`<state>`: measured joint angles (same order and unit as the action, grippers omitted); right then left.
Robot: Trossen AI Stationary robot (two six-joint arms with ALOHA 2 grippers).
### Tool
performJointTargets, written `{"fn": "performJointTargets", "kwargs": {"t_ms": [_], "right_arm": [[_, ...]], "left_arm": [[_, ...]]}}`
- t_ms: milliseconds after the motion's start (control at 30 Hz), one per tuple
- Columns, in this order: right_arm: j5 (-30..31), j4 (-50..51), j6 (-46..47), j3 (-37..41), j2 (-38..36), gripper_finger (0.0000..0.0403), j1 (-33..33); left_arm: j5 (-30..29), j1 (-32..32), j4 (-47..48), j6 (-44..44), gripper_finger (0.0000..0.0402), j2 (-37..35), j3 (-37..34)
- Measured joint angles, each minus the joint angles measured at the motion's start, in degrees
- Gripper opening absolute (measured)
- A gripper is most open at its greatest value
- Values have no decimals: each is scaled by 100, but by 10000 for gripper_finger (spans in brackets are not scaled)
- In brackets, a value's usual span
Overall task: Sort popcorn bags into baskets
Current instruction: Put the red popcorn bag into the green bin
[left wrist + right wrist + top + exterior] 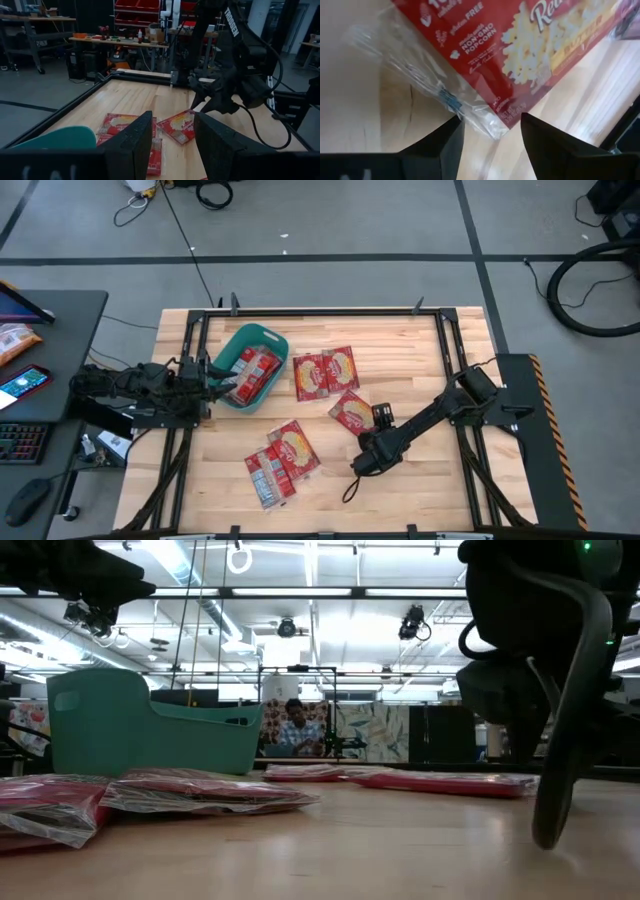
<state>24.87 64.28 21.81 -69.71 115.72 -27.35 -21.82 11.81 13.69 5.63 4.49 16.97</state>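
Observation:
A teal basket point(250, 340) stands at the far left of the table with red popcorn bags point(256, 372) in it. More red bags lie flat on the wood: two side by side point(325, 373), one point(352, 412) right of centre, and a pair point(283, 462) near the front. My right gripper point(360, 462) slants down at the right-hand end of the single bag right of centre, open. In its wrist view its fingers point(490, 134) stand on either side of the corner of one bag's clear sealed end point(470, 112); whether they touch it does not show. My left gripper point(173, 145) waits level and open at the basket's left side point(220, 377).
Black frame rails point(300, 312) run along the table's edges. A cable loop point(350, 488) hangs from my right arm down to the wood. Bare wood point(420, 490) lies at the near right. A desk point(40, 330) with a phone stands left of the table. A person point(296, 730) sits beyond it.

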Motion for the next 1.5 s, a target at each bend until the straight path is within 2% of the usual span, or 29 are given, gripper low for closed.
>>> {"fn": "performJointTargets", "kwargs": {"t_ms": [133,467,600,833,1033,1167,1333,1500], "right_arm": [[56,-70,-34,19,7,157,-1],[-105,-277,397,28,15,10,6],[-77,-291,481,-141,-101,12,34],[-71,-351,568,-487,-789,6,246],[-424,-1294,719,-519,-1362,4,593],[-663,-1819,663,-521,-1410,3,788],[-967,-2092,673,-518,-1359,2,1007],[-974,-2345,801,-518,-1399,2,1112]], "left_arm": [[0,-2,-2,0,151,0,0],[0,-2,-2,-20,151,0,0],[0,0,-2,-29,151,0,0],[2,-1,10,-81,151,0,0],[107,-1,43,-93,151,0,0],[334,0,-241,-66,151,95,-173],[827,2,-1803,-407,151,769,-696],[837,0,-2303,-558,153,1808,-654]]}}
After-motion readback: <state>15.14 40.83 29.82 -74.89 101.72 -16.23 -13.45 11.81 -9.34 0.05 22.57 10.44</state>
